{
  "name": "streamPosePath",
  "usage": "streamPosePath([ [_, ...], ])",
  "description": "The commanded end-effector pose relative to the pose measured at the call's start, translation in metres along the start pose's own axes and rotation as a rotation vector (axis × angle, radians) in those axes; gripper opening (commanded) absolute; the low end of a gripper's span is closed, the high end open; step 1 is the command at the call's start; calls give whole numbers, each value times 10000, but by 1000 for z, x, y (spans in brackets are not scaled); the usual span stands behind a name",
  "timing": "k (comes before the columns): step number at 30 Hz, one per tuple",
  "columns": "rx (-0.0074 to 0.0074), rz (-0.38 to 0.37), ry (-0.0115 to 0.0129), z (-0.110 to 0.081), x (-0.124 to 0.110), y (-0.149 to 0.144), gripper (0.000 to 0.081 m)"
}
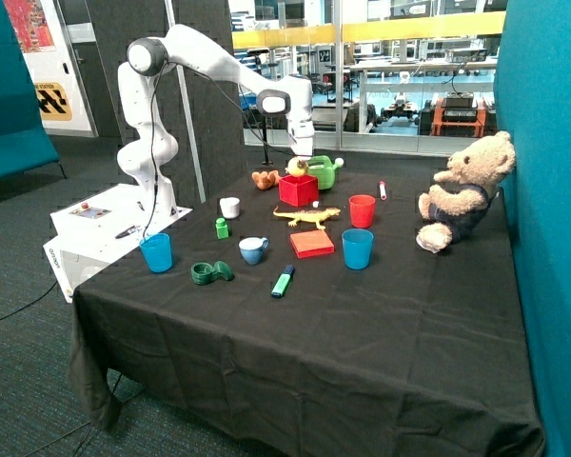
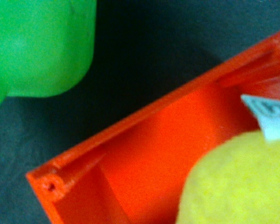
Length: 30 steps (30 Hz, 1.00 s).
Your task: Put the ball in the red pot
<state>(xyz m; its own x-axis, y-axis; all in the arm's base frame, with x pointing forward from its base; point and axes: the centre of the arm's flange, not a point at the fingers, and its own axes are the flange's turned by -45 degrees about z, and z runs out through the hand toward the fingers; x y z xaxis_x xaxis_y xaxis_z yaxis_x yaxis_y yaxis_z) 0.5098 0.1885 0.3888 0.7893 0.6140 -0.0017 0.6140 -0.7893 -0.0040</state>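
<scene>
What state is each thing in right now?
ball: at the end effector, above the red pot's opening, not yet resting inside.
red pot: upright, open-topped.
red cup: upright.
green watering can: upright behind the pot.
green marker: lying flat.

A teal partition point(image 1: 547, 190) stands along one side of the surface point(image 1: 362, 324), which is draped in black cloth. Another teal panel point(image 1: 9, 86) stands at the left edge of the outside view. The floor point(image 1: 29, 362) is dark grey carpet. Behind, glass walls point(image 1: 400, 67) look into a lit workshop with a yellow beam point(image 1: 381, 30) overhead. A dark grey screen point(image 1: 195, 105) stands behind the white base cabinet point(image 1: 95, 228).
</scene>
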Motion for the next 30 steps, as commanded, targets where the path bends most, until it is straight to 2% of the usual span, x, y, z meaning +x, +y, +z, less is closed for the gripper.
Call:
streamPosePath([
  [1, -40, -97, 17, 16, 3, -12, 0],
  [19, -39, 207, 17, 34, -4, -10, 0],
  [20, -39, 197, 17, 33, -5, -9, 96],
  [22, -39, 182, 17, 33, -5, -8, 376],
  [25, -39, 179, 17, 31, -6, -5, 690],
  [27, -39, 191, 17, 30, -6, -1, 779],
  [30, -39, 195, 17, 29, -6, 2, 804],
])
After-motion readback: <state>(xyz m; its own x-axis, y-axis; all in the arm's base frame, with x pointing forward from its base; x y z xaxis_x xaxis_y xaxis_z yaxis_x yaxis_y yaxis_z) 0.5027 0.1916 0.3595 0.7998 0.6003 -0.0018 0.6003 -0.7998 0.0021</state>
